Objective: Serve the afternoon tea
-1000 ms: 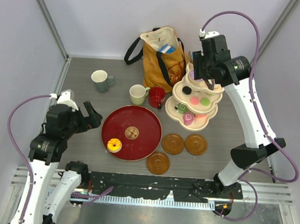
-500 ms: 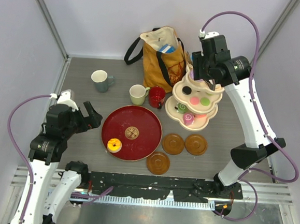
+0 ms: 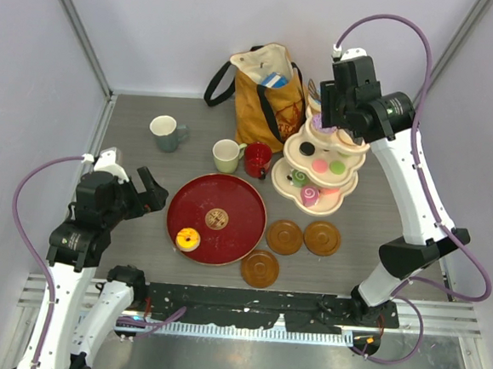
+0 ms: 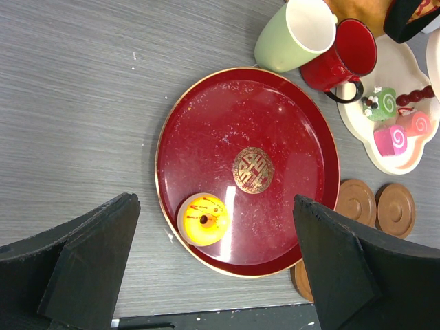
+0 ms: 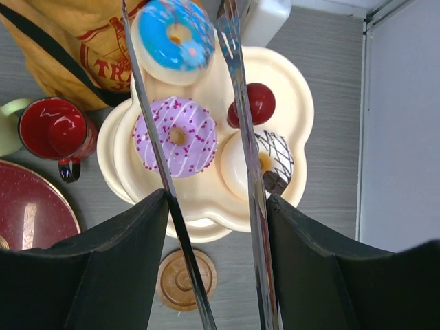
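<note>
Sweets are going onto the stand (image 5: 295,103), which sits toward the tabletop's far right corner. Right pincer (image 5: 175,14) hangs over its top tier, fingers apart. The blue donut (image 5: 172,34) shows between them, next to the purple donut (image 5: 175,137). There's a sliver of gap on one side, so I'd call it let go, not pinched. Left pincer (image 3: 150,192) is spread wide by the left edge, holding nothing. One yellow donut (image 4: 203,219) sits on the tray (image 4: 289,130) near the near edge, so my guess is that's next: lift clear without bumping the tier, swing over, close on it. Mugs (image 3: 226,155) and saucers (image 3: 284,236) aren't paired up yet.
</note>
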Controlling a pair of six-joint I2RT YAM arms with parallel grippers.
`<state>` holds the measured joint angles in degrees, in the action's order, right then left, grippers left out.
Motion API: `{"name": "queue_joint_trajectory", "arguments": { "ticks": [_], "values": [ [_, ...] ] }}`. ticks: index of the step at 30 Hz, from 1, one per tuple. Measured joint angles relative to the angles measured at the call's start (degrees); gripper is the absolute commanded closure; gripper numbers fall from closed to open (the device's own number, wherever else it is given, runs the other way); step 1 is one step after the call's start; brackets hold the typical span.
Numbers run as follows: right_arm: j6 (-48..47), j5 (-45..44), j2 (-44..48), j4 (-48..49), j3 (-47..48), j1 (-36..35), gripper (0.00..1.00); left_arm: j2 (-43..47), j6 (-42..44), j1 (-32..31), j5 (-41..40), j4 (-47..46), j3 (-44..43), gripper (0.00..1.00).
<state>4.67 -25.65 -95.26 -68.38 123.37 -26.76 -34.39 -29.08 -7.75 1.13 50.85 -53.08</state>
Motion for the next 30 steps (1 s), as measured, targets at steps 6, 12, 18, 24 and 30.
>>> {"name": "queue_joint_trajectory", "arguments": {
  "ticks": [6,12,18,24,30],
  "values": [
    [0.0,-2.7,0.0,0.7,0.8,0.0,0.37,0.0,0.0,0.0,0.0,0.0,0.0,0.0],
    [0.0,-3.8,0.0,0.7,0.9,0.3,0.37,0.0,0.0,0.0,0.0,0.0,0.0,0.0],
    [-0.6,-3.1,0.9,3.1,0.8,0.2,0.37,0.0,0.0,0.0,0.0,0.0,0.0,0.0],
    [-3.3,-2.0,4.8,7.4,0.5,-4.0,0.37,0.0,0.0,0.0,0.0,0.0,0.0,0.0],
    [-5.1,-2.0,10.6,12.2,-6.8,-18.1,0.37,0.0,0.0,0.0,0.0,0.0,0.0,0.0]
  ]
}}
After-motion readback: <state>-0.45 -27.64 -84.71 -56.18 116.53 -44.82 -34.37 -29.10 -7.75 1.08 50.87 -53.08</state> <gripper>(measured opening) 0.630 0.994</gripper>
